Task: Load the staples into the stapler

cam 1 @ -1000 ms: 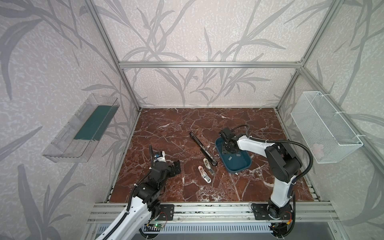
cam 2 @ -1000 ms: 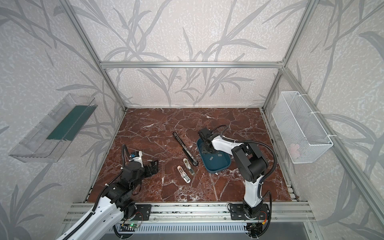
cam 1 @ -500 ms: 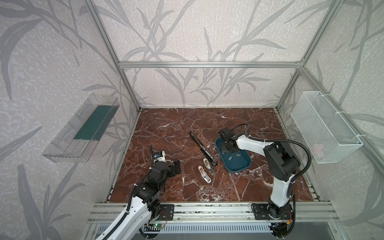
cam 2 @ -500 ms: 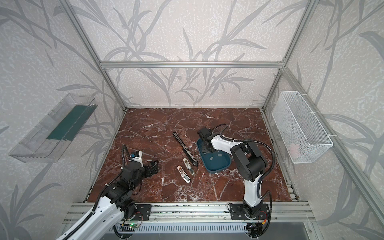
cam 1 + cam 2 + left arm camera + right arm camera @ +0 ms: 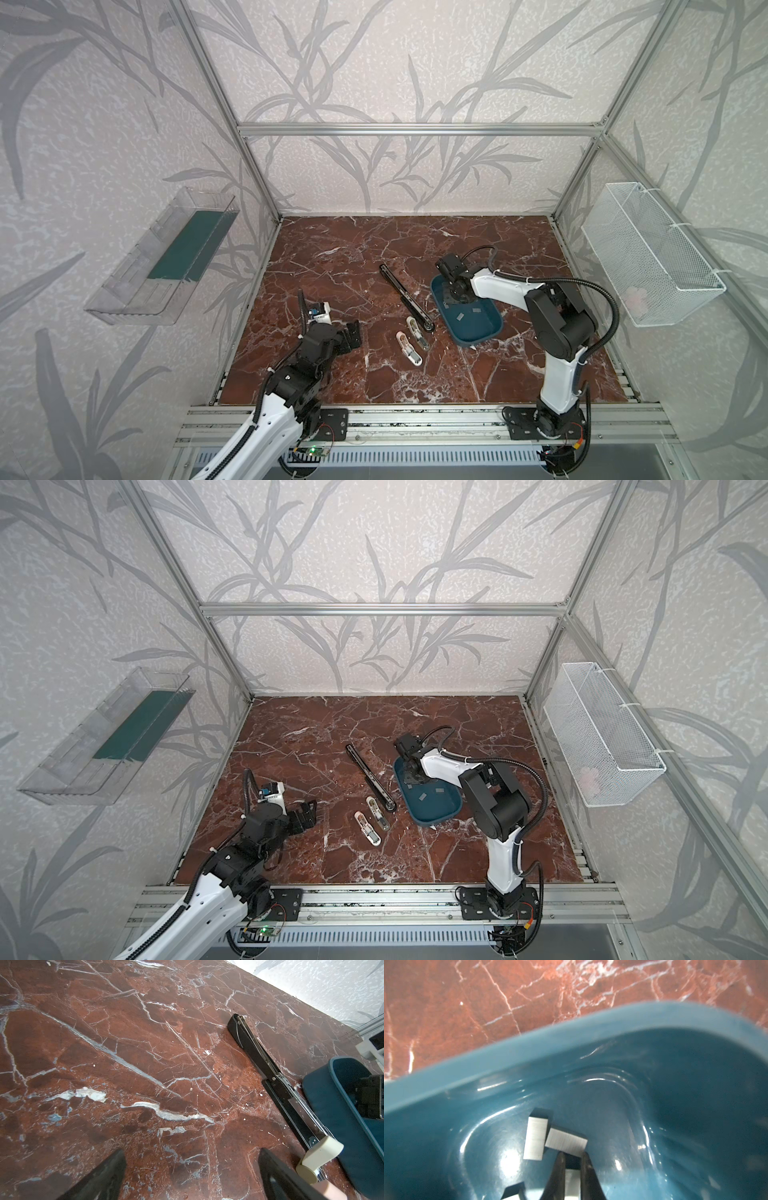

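Operator: How is the table (image 5: 332,257) laid out?
Technician: In a top view, the blue tray (image 5: 492,334) lies at 3 o'clock from centre. The opened stapler (image 5: 405,297) runs from 11 to 5 o'clock just beside it.
Operator: Jaw status?
Technician: The left gripper (image 5: 192,1157) stands toward 8 o'clock, jaws wide and holding nothing. The right gripper (image 5: 572,1155) reaches into the tray's 11 o'clock corner, jaws narrowed on one strip of the staples (image 5: 534,1140). Other strips lie loose in the tray.

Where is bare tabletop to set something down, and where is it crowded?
Free: the back of the tabletop behind stapler and tray; the patch between left gripper and stapler; the strip in front of the white pieces. Crowded: stapler, tray and white pieces lie close together; right gripper holds staples in the tray.
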Controlling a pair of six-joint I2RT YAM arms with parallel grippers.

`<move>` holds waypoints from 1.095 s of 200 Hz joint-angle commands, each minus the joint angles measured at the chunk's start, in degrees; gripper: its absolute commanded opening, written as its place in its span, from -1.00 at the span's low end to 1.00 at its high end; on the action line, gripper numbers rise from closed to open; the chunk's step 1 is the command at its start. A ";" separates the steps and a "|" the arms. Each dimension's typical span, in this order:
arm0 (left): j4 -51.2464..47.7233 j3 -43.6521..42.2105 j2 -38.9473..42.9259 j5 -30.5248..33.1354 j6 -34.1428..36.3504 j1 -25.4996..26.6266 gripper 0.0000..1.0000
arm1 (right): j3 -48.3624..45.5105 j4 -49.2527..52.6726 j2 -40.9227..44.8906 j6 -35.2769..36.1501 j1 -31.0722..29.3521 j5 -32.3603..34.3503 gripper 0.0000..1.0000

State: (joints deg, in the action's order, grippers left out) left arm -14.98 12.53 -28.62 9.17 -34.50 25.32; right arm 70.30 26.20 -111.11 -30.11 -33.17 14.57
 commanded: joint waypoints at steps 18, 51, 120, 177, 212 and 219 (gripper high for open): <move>-1.00 1.17 0.84 1.36 -0.30 -0.33 0.99 | -2.92 4.74 -0.11 -0.04 -0.62 -1.99 -0.82; -1.36 1.00 1.93 1.13 -0.30 -0.28 0.99 | -3.56 4.40 1.47 0.05 -0.86 -1.49 -0.81; -2.02 0.73 3.31 1.11 -0.22 -0.27 0.99 | -6.19 0.43 8.01 4.36 -2.65 -1.12 -0.81; -1.96 0.64 3.31 0.69 -0.22 -0.27 0.99 | -15.66 -11.91 17.46 8.98 -2.76 -6.95 -0.77; -1.90 0.60 3.32 0.77 -0.22 -0.27 0.99 | -15.40 -8.77 18.90 7.79 -2.74 -3.04 -0.64; -1.81 0.65 3.31 0.76 -0.23 -0.28 0.99 | -15.53 -8.24 19.08 7.63 -2.70 -2.55 -0.56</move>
State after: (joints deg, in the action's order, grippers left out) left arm -15.92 12.53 -25.69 9.08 -34.48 25.32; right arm 54.85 17.12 -93.58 -22.44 -35.81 9.91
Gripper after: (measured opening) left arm 0.991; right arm 0.177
